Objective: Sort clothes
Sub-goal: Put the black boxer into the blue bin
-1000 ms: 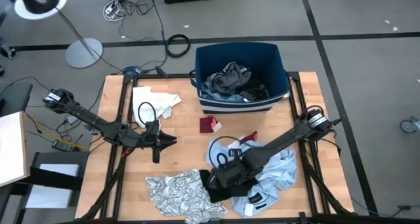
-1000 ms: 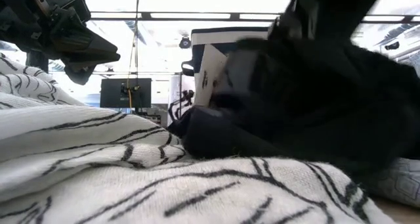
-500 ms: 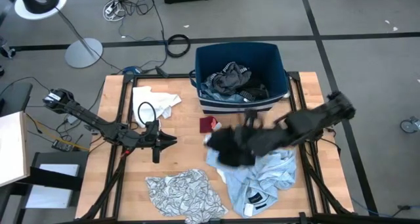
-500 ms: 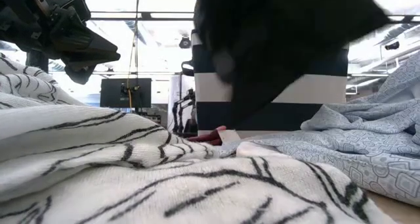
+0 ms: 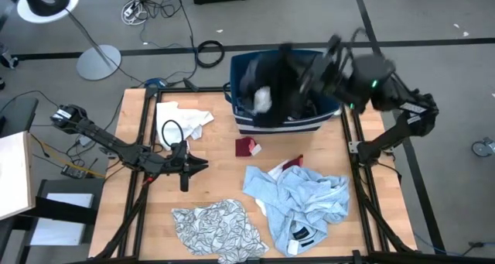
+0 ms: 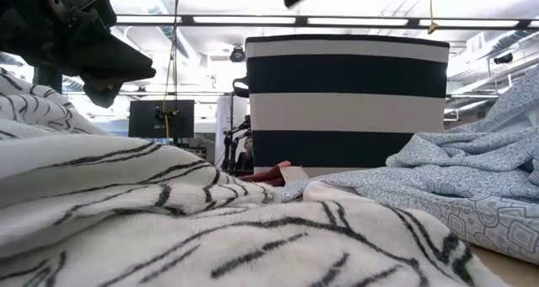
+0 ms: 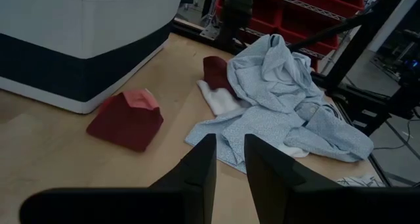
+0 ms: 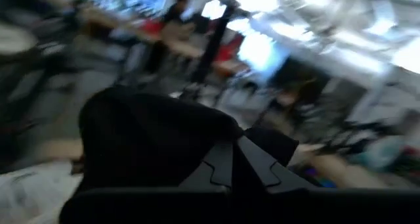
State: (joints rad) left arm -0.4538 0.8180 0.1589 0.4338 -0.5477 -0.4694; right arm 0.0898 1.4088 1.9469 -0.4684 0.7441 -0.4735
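Over the bin [image 5: 325,117], the right pincer [image 5: 298,82] hangs at the end of a raised, blurred arm, fingers clamped on the black garment [image 5: 274,86]. Garment droops below the pincer, over the bin's open top. Right wrist view shows dark cloth [image 8: 151,138] bunched between the fingers; grip looks firm, though blur leaves some doubt.

Step in hand, as I judge it: delivery of the black piece to the bin. Next move calls for spreading the fingers while the cloth is wholly inside the rim, then lifting clear so no trailing edge drags back out. Risk: a fold catching on the near wall.

Left pincer [image 5: 197,166] waits low over the table [image 5: 216,179], well off to the side of the right one, fingers a narrow gap apart and holding nothing. Ahead of it lie the red piece [image 7: 128,115] and the light blue garment [image 7: 282,99], the blue heap farther off, close by the right arm's base. Leaf-print garment [image 5: 220,229] sits at the near table edge, to the right of the left pincer. White piece [image 5: 182,121] lies beside the left arm, near the bin's corner. All four not yet sorted.
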